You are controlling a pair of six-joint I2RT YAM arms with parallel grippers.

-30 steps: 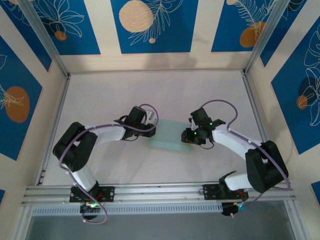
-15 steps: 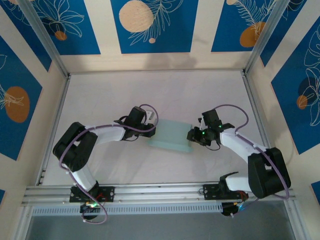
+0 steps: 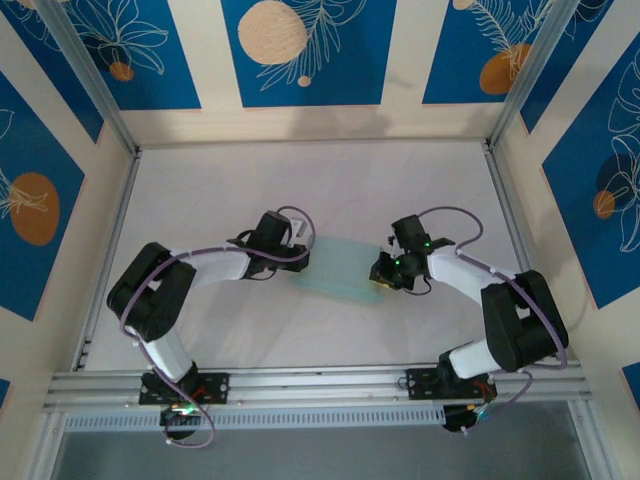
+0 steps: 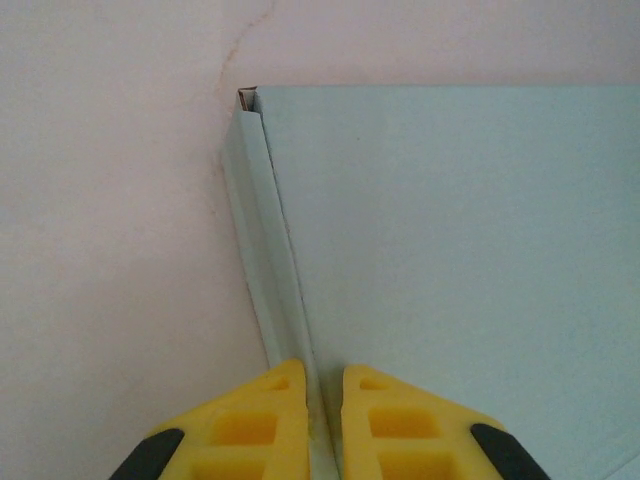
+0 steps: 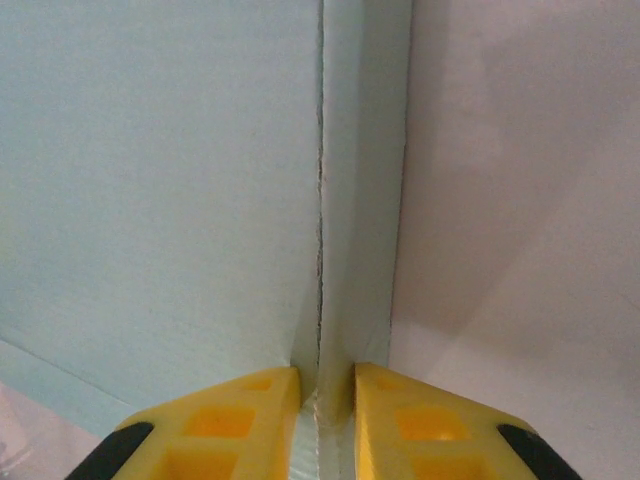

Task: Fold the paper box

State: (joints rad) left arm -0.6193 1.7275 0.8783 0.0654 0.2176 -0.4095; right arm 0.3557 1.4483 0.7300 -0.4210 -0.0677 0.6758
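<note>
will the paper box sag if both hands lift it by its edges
Probably sags in the middle: the paper box looks like thin card, pinched only at its side folds. Likely light and easily creased, being so thin.

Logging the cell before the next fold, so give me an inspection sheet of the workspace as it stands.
Surface: white table, bare around the work.
Job's things: paper box, mint-green face up, mid-table between the arms, narrow side edges folded up.
Clutter: nothing seen.
Grippers: left gripper pinches the raised edge on its side; right gripper straddles the opposite raised edge, not yet closed on it.
Cables: purple cables loop along both arms, off the box.
Surroundings: blue leaf-patterned wall panels; aluminium rail at the near edge.
</note>
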